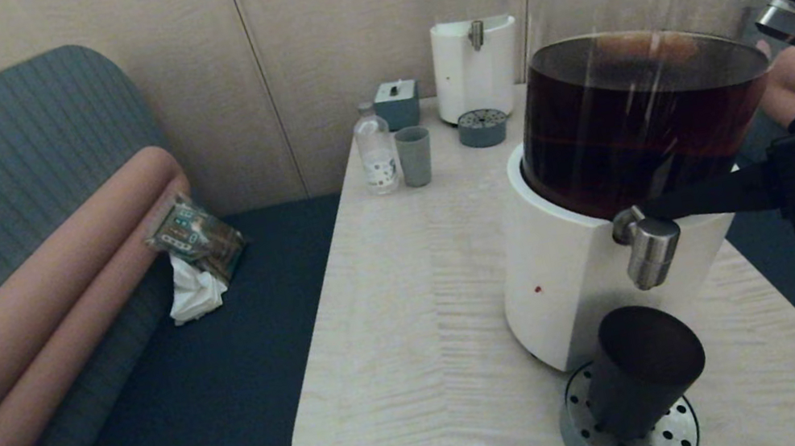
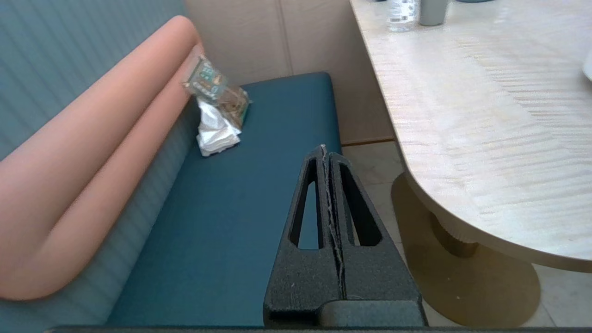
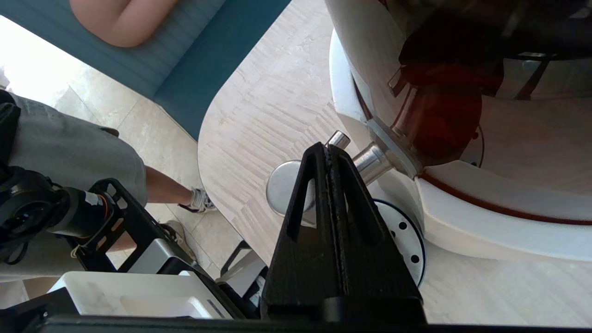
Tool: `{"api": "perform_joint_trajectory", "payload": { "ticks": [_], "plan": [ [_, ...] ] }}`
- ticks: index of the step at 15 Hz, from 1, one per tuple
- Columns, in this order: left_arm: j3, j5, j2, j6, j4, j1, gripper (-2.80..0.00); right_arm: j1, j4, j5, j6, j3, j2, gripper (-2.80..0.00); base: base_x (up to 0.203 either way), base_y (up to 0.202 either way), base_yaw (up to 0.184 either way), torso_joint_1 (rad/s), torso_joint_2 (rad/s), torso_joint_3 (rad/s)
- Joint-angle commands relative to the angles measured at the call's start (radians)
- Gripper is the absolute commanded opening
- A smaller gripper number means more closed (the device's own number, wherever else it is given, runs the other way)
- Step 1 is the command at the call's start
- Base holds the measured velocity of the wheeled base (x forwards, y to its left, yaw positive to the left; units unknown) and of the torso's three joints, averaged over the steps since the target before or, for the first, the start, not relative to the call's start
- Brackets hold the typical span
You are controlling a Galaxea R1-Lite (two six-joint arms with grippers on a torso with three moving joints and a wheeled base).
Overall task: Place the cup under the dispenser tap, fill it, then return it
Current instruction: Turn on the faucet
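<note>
So your cup (image 1: 643, 369) is sitting on the perforated drip tray (image 1: 633, 443) at the near end of the table (image 1: 420, 350), right in front of the big dispenser's white base (image 1: 571, 282). In the head view it's looking tilted, rim leaning toward you, and it's sitting directly below the dispenser tap (image 1: 649, 250). No stream is showing between spout and cup.

Your right gripper (image 3: 327, 152) is reaching in from the right with its fingers pressed together, tip right at the tap. The head view is only giving you a dark finger running in behind the spigot; the right wrist view is showing the closed tip lying against the steel tap (image 3: 370, 159). That same wrist view is hiding the cup completely behind the fingers; you're just getting a sliver of the tray (image 3: 402, 231).

The tank (image 1: 640, 115) is holding dark brown liquid, roughly half full.

Your left gripper (image 2: 325, 155) isn't appearing in the head view at all. Its own wrist camera is showing it closed, hanging over the blue bench seat (image 2: 231, 208) off the table's left edge, empty.

Farther back, the head view is showing a paler cup (image 1: 415, 156), a small bottle (image 1: 375, 149) and a second, clear dispenser (image 1: 470, 22).
</note>
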Motion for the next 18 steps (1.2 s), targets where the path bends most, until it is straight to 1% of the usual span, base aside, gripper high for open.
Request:
{"api": "perform_joint_trajectory", "payload": {
  "ticks": [1,18],
  "plan": [
    [0.040,0.000,0.001,0.002,-0.001,0.000,-2.80,0.000,0.004,0.008,0.001,0.002,-0.001,-2.80,0.000,0.000,0.000,0.000,0.00,0.000],
    [0.040,0.000,0.001,0.002,-0.001,0.000,-2.80,0.001,-0.040,0.017,-0.002,0.001,-0.029,-2.80,0.000,0.000,0.000,0.000,0.00,0.000]
  ]
}}
